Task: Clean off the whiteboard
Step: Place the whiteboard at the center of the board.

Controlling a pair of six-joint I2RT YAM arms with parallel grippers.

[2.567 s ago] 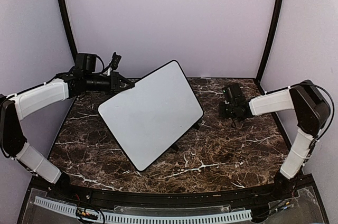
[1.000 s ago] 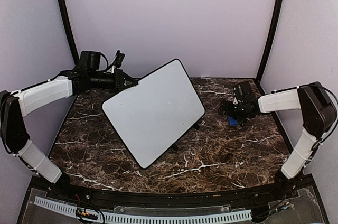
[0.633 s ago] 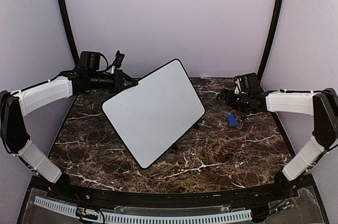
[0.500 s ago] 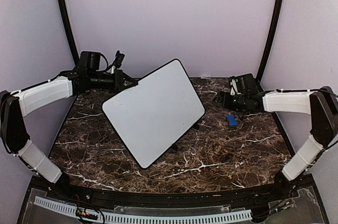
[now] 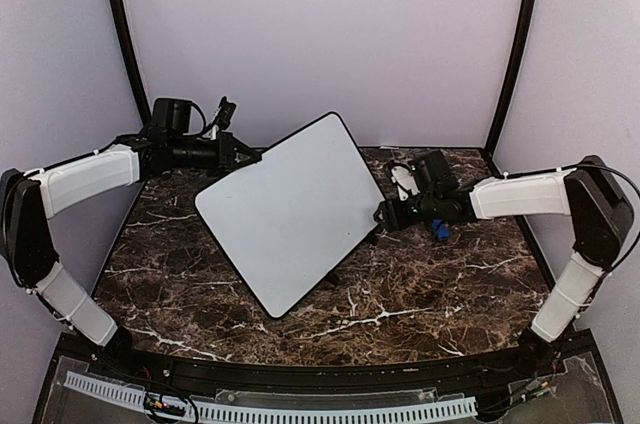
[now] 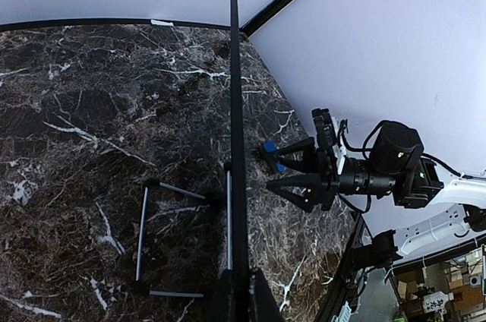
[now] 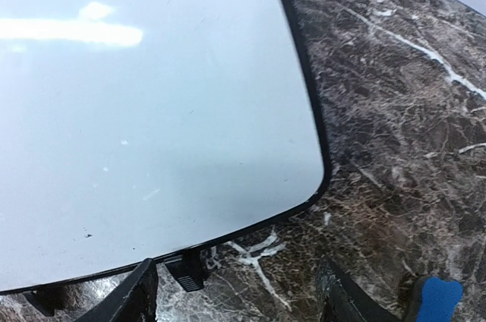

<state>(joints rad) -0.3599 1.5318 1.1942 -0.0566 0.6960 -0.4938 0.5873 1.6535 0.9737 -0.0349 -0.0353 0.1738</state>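
Note:
The whiteboard (image 5: 290, 212) stands tilted on its black feet at the middle of the table, and its face shows no writing. My left gripper (image 5: 248, 158) is shut on its top-left rim. In the left wrist view the whiteboard (image 6: 235, 109) is edge-on, with my left gripper (image 6: 241, 276) clamped on it. My right gripper (image 5: 385, 216) is open and empty, just off the board's right edge. In the right wrist view the white face (image 7: 152, 109) fills the frame above the spread fingers (image 7: 140, 295).
A small blue eraser (image 5: 438, 231) lies on the marble table (image 5: 420, 294) behind my right gripper; it also shows in the right wrist view (image 7: 437, 295) and the left wrist view (image 6: 269, 147). The board's wire stand legs (image 6: 144, 238) rest on the table. Walls enclose the back and sides.
My right gripper let go of the blue eraser onto the table, then swung left to the board's right edge. My left gripper stayed shut on the board, which shifted only slightly.

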